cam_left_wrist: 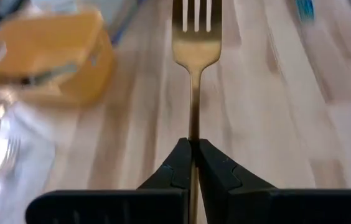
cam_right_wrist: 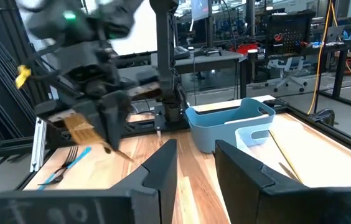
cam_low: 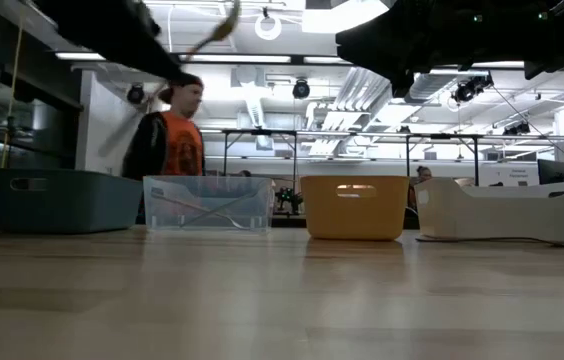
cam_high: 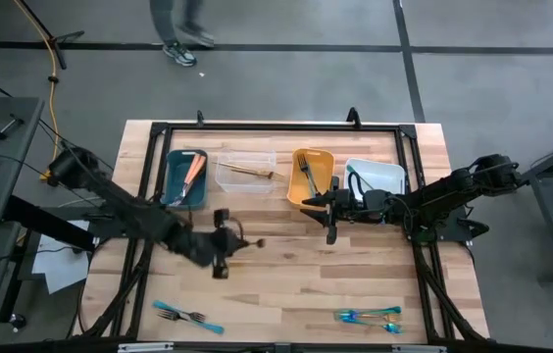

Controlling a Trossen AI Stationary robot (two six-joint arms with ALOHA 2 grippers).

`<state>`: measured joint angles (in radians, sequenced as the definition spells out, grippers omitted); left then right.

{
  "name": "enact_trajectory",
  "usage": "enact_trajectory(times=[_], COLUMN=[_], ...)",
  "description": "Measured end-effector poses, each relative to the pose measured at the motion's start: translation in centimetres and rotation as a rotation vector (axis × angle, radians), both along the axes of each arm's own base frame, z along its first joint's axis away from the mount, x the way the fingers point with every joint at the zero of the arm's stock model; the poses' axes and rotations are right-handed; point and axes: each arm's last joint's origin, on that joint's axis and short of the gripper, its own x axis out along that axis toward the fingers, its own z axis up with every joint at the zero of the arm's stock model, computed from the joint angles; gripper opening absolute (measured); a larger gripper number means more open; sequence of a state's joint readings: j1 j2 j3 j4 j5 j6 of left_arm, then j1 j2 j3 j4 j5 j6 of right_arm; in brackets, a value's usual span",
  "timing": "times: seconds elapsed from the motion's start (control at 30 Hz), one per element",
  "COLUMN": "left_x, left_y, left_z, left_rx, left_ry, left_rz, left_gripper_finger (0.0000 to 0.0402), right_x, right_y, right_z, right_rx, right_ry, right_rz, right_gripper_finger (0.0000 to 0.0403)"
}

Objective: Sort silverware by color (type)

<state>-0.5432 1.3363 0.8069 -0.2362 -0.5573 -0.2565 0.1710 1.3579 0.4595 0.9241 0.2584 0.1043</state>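
Over the wooden table [cam_high: 286, 284] our left claw [cam_high: 224, 246] pinches a gold fork [cam_left_wrist: 195, 62] tight, handle lengthwise between the fingers, tines pointing right, the clear bin [cam_high: 246, 172] just beyond it on the far side

Pincer [cam_left_wrist: 194, 163] clamping gold fork [cam_left_wrist: 195, 43], wooden table [cam_left_wrist: 275, 106]

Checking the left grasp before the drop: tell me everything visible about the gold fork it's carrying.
The gold fork is slim, shiny, brass-coloured metal with four tines and a thin straight stem. The left gripper is shut on the stem, pinching it between both fingers, tines pointing straight out past the fingertips. From above, it is over the bare wood mid-table, in front of the clear bin, which already holds gold pieces. In the low view it appears lifted off the table, tilted. Nothing else touches it.
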Motion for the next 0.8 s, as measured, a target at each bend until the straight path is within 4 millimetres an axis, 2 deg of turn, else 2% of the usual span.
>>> enact_trajectory(times=[0.17,0.4,0.6,0.8], left_x=[1.0,1.1,0.6,0.6], left_y=[3.1,6.7,7.8,7.8], left_z=[-1.4,-2.4,-3.0,-2.8], left_rx=[-0.004,-0.001,-0.014,-0.037], left_ry=[-0.254,-0.538,-0.596,-0.617], left_rz=[0.000,0.004,0.005,-0.031], left_gripper_finger=[0.0003,0.0003,0.0003,0.0003], right_x=[0.0,0.0,0.0,0.0], right_y=[0.0,0.0,0.0,0.0], right_z=[-0.1,-0.1,-0.1,-0.1], right_rx=[-0.001,-0.002,-0.003,-0.021], right_ry=[0.007,0.010,0.015,0.017], right_rz=[0.000,0.000,0.000,0.000], right_gripper_finger=[0.0103,0.0103,0.0103,0.0103])
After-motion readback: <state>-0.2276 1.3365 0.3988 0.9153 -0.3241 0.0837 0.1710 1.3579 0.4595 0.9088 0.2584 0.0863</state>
